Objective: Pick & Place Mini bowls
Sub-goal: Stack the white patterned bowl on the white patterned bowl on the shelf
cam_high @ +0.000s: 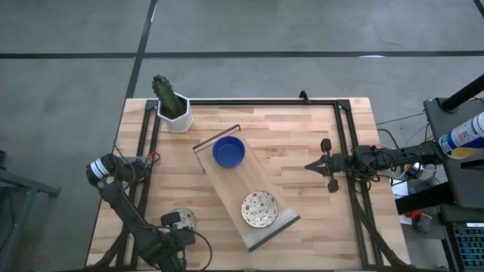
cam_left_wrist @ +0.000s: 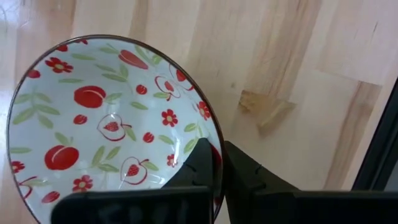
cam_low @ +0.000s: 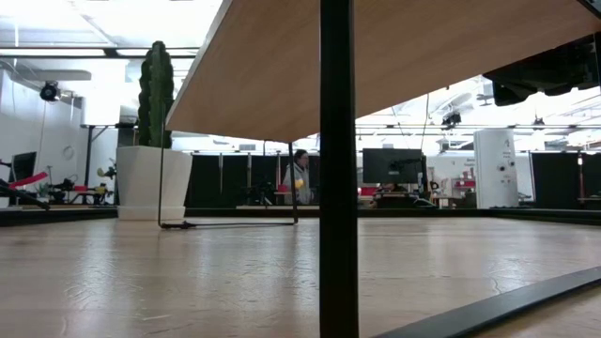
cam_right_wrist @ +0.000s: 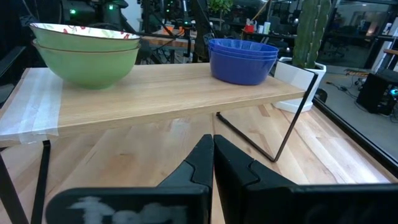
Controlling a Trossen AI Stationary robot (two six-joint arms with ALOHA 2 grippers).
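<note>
At the table's near-left corner, the left gripper (cam_high: 180, 224) pinches the rim of a cream floral mini bowl (cam_left_wrist: 106, 124), while stacked cobalt-blue bowls (cam_high: 228, 151) and apparently two floral bowls (cam_high: 259, 208) already sit on the raised wooden shelf (cam_high: 227, 181), the right gripper (cam_high: 311, 165) idling closed.

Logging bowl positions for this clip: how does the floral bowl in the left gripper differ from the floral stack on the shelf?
The gripped floral bowl sits low near the table's front-left, its rim pinched by the left gripper; the floral stack rests on the raised wooden shelf, ungripped. The gripped one is single; the shelf holds two nested. Both share the red-and-green print.
</note>
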